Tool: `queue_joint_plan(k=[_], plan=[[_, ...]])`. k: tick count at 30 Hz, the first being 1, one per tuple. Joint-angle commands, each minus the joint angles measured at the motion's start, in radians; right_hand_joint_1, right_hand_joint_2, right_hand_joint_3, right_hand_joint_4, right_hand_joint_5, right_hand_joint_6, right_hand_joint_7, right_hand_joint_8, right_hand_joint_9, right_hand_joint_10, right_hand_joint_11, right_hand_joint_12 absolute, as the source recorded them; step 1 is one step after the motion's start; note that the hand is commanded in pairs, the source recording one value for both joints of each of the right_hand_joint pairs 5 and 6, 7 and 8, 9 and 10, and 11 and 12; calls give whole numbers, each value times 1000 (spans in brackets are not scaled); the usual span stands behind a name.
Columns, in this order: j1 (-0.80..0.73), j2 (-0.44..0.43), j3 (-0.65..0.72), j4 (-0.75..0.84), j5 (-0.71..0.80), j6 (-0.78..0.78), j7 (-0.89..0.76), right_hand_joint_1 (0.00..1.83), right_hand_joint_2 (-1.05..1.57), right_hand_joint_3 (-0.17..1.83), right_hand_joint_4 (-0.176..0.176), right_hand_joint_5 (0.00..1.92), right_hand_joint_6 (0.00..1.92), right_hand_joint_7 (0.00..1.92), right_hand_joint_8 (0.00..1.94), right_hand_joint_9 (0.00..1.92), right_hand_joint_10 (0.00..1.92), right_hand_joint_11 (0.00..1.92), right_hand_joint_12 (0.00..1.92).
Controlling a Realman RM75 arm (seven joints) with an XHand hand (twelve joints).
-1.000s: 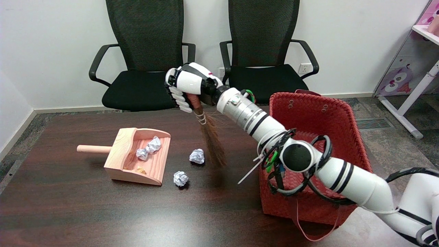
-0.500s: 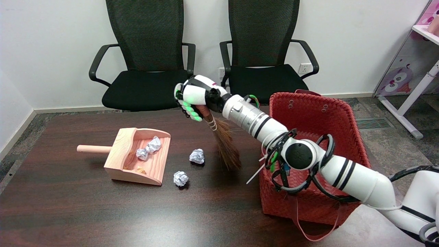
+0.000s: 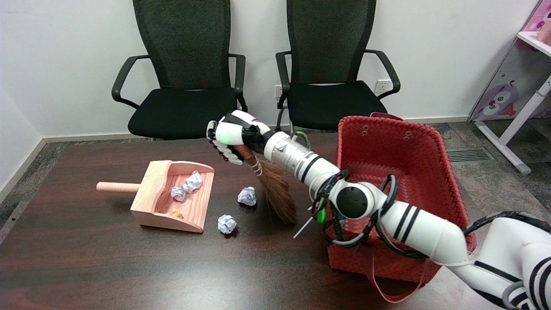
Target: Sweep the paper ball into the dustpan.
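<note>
Your right robot hand [image 3: 230,137] grips the handle of a small brown broom [image 3: 275,193], its bristles angled down toward 5 o'clock and reaching the table [image 3: 86,258]. One paper ball [image 3: 247,196] lies just at 9 o'clock of the bristles; a second paper ball [image 3: 227,224] sits near the open lip of the wooden dustpan [image 3: 172,196], which already holds two crumpled balls. You have two paper balls between broom and dustpan mouth. At 3 o'clock of the broom the red woven basket [image 3: 400,181] hems in your forearm. Two black chairs [image 3: 185,77] stand beyond the far edge. No writing is readable.
</note>
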Motion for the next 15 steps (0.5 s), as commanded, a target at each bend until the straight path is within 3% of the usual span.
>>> queue_joint_plan(k=[1,15], plan=[[38,-166,-49,144,-36,-36,108,836,1216,1833,1,1920,1920,1920,1920,1920,1920,1920,1920],[89,-255,-98,255,-29,-188,319,784,963,1833,-9,1920,1920,1920,1920,1920,1920,1920,1920]])
